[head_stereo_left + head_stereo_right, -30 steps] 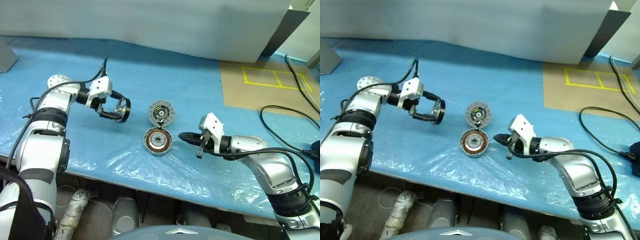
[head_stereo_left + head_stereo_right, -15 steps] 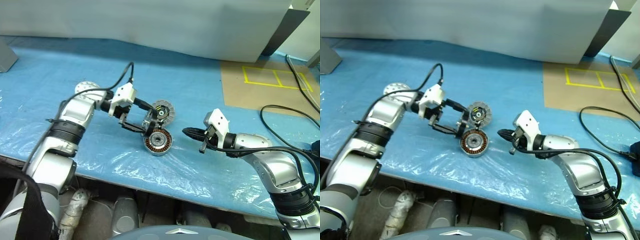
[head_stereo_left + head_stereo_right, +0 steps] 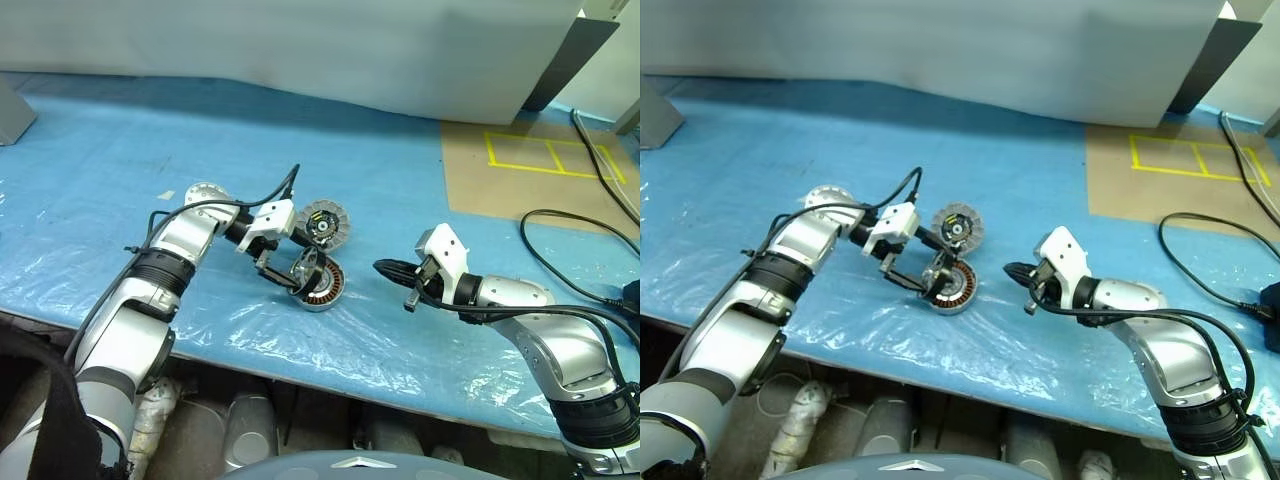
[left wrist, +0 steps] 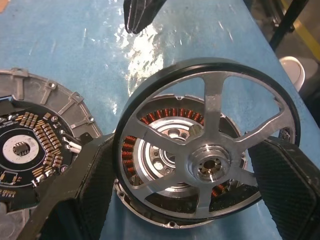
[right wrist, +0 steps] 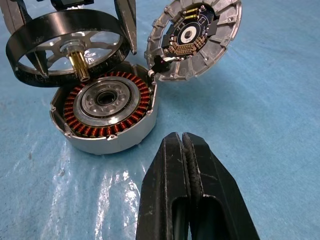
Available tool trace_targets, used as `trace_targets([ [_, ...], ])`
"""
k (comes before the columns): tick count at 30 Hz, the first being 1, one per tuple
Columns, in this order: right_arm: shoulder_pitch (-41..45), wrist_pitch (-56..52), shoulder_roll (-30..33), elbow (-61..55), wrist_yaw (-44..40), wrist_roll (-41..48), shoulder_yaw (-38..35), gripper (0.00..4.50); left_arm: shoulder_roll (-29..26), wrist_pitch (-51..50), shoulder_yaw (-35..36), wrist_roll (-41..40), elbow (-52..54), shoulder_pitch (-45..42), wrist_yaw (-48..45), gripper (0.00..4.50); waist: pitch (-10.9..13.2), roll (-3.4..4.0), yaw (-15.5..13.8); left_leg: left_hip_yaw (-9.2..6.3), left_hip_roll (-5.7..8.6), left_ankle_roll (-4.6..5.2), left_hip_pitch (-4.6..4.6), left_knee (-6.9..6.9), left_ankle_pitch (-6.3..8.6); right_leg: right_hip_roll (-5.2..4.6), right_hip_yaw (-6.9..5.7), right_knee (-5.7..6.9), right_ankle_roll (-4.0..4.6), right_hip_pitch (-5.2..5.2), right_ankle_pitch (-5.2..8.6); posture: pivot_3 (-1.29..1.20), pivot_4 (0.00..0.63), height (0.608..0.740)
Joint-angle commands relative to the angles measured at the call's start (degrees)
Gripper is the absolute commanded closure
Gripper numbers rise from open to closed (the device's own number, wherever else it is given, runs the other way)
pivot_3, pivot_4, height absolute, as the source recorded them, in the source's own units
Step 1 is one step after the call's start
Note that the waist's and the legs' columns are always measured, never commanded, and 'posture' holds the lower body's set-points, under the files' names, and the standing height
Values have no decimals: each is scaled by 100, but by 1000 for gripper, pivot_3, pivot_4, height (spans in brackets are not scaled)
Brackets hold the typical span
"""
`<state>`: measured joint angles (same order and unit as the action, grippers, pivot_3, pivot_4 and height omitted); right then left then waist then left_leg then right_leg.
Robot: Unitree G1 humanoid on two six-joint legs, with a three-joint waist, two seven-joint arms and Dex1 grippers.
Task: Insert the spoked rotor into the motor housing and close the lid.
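My left gripper (image 3: 300,268) holds the spoked rotor (image 4: 209,156), its fingers (image 4: 82,182) clamping the dark rim from both sides. The rotor hangs tilted just above the motor housing (image 3: 324,287), and the copper windings (image 4: 165,116) show through its spokes. A brass shaft (image 5: 80,67) sticks out of the rotor's underside, off to one side of the housing's (image 5: 105,107) central hub. The lid (image 3: 325,222) stands open at the housing's far edge, circuit side up. Right of the housing, my right gripper (image 3: 385,268) is shut on nothing and points at the housing.
Blue plastic sheeting (image 3: 200,130) covers the table. A brown board with yellow tape marks (image 3: 540,160) lies at the back right, and black cables (image 3: 560,250) trail beside it. The table's front edge (image 3: 300,365) runs close below the housing.
My left arm swung right and down, carrying the rotor from the table's left side to just over the housing. The right gripper stayed almost still.
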<state>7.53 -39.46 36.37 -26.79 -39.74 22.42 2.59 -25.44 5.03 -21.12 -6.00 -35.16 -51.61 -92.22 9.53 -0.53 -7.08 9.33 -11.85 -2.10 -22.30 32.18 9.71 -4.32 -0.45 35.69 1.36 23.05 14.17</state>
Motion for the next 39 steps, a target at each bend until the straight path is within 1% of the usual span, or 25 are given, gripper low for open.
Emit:
trace_targets([
  [1,-95,37,-26,-269,85,54,-110,4500,27,573,-107,355,-194,-267,103,673,0,0,0,0,0,0,1,0,0,0,0,0,0,-1,0,0,150,740],
  [3,-153,55,-40,-288,121,45,-92,4500,76,749,-84,459,-358,-387,181,673,0,0,-1,0,0,0,1,-1,0,1,-1,0,0,-1,0,0,150,740],
  [9,-220,54,-126,-321,239,48,-60,4500,70,1121,-90,593,-513,-558,21,673,0,1,10,0,0,0,7,-3,0,2,1,2,-1,-2,-1,0,150,740],
  [13,-258,98,-164,-298,271,17,-14,4500,-192,1181,-547,229,-182,-552,-28,673,0,1,7,0,1,0,7,-2,0,1,2,2,-1,-4,-1,0,150,740],
  [17,-256,116,-195,-276,288,14,-6,4500,-269,1415,-683,278,-253,-622,-28,673,-1,2,8,0,0,0,11,-4,0,2,2,3,-1,-4,0,0,150,740],
  [27,-348,191,-281,-254,342,-50,35,4500,-19,2025,-670,732,-622,-662,-20,673,-2,3,-2,0,3,0,15,-2,0,-1,2,1,-1,-12,-1,0,150,740],
  [29,-363,193,-292,-264,351,-53,34,4500,-11,2185,-672,835,-722,-688,-23,92,-2,3,-2,0,2,0,19,-2,0,-1,2,2,-1,-15,-1,0,150,740],
  [30,-366,192,-298,-263,352,-57,36,4500,18,2244,-634,858,-770,-705,32,17,-2,3,3,0,2,0,20,-2,0,-1,2,2,-1,-15,-1,0,150,740],
  [35,-400,197,-344,-269,374,-84,94,4500,183,2121,-394,676,-782,-773,63,17,-1,3,2,0,2,0,19,-2,0,0,2,1,-1,-15,-1,0,150,740],
  [39,-375,123,-376,-338,412,-72,133,4500,146,2045,-308,600,-752,-828,39,17,-1,3,1,0,1,-1,19,-3,0,0,1,2,-1,-14,-1,0,150,740],
])
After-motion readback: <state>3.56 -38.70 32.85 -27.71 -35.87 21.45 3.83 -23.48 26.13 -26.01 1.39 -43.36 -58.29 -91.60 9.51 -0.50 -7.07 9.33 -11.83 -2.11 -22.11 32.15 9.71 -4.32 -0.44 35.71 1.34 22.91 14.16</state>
